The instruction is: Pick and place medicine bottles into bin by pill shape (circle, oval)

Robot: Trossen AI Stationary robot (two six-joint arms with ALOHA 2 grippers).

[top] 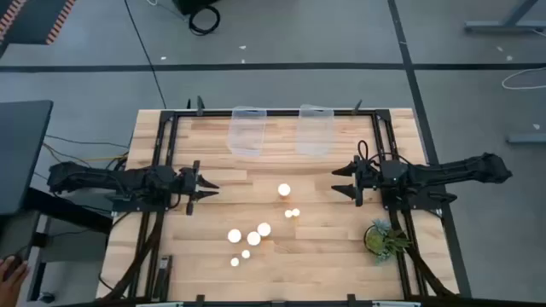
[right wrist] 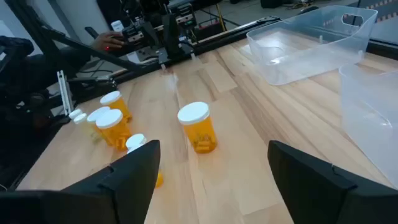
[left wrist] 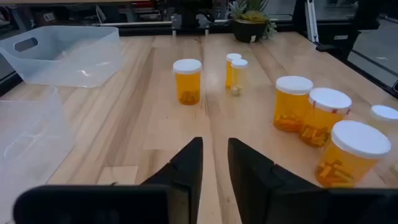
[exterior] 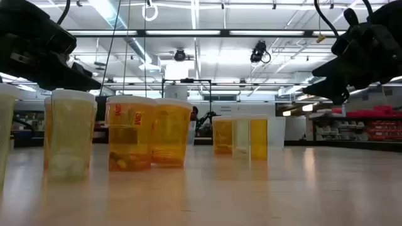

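Medicine bottles (top: 284, 190): eight w/ white caps, all upright on the wood surface (top: 213, 183), none in a bin. One larger bottle stands alone near centre, in front of the bins; two small ones (top: 293, 213) sit side by side just nearer the front edge. Remaining cluster (top: 247, 237) further toward the front: three larger bottles close together, plus two small caps beside them. Left wrist view shows pills inside the big ones; shape hard to tell from here.

Bins: two clear plastic tubs at the back edge, left bin (top: 247, 130) & right bin (top: 315, 129), side by side w/ a gap between. Both look to hold no bottles.

Left claw (top: 207, 186): hovers above the surface's left side, pointing inward toward the lone bottle, well apart from it. Fingers (left wrist: 186, 168) nearly together, only a narrow slot between them, nothing in it.

Right claw (top: 339, 181): hovers over the right side, pointing inward, opposite the left one. Fingers (right wrist: 134, 165) spread wide, nothing between them; lone bottle sits ahead of the gap in its wrist view, not touching.

Small potted plant (top: 384, 238) on the surface near the front right, beside the right arm. A person's hand (top: 10, 271) shows off the surface at far left.
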